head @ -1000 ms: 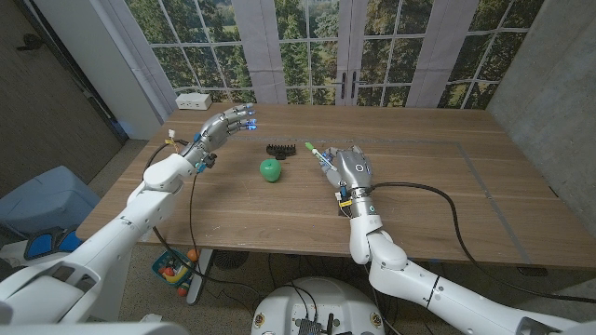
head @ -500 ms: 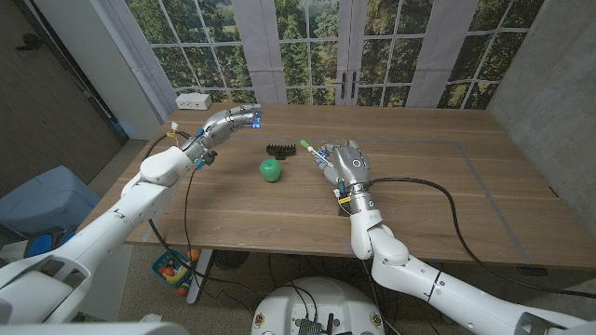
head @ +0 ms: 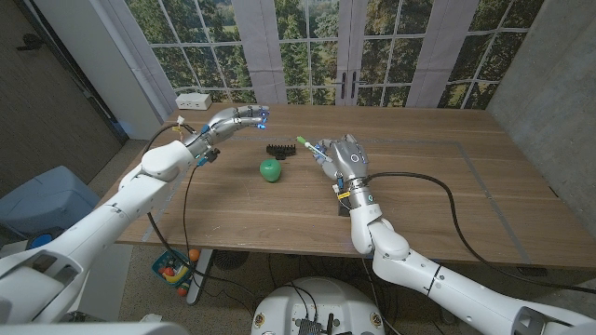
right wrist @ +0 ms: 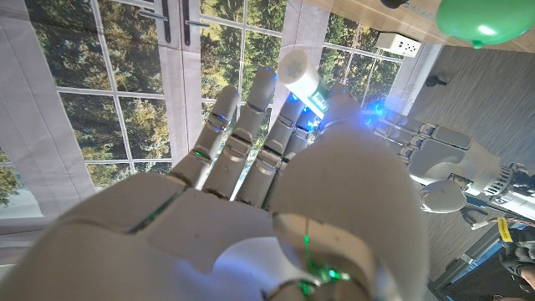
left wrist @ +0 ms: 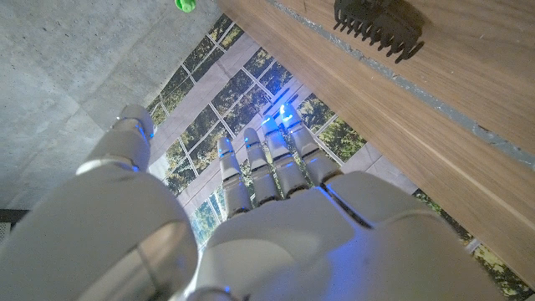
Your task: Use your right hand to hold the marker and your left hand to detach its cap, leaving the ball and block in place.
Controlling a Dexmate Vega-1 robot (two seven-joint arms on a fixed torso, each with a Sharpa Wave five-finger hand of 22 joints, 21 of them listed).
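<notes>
White arms, silvery blue-lit hands

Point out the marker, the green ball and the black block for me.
marker (head: pixel 308 146), head view, its shaft just behind the green cap.
green ball (head: pixel 270 170), head view, middle of the ball.
black block (head: pixel 279 149), head view, middle of its toothed body.

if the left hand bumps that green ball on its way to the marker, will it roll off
Probably it would roll: the round green ball sits free on the smooth wooden table, nothing bracing it. The glossy skin and small nub suggest something light, balloon-like, so a brush might send it far. The black toothed block behind might stop it in that direction.
</notes>
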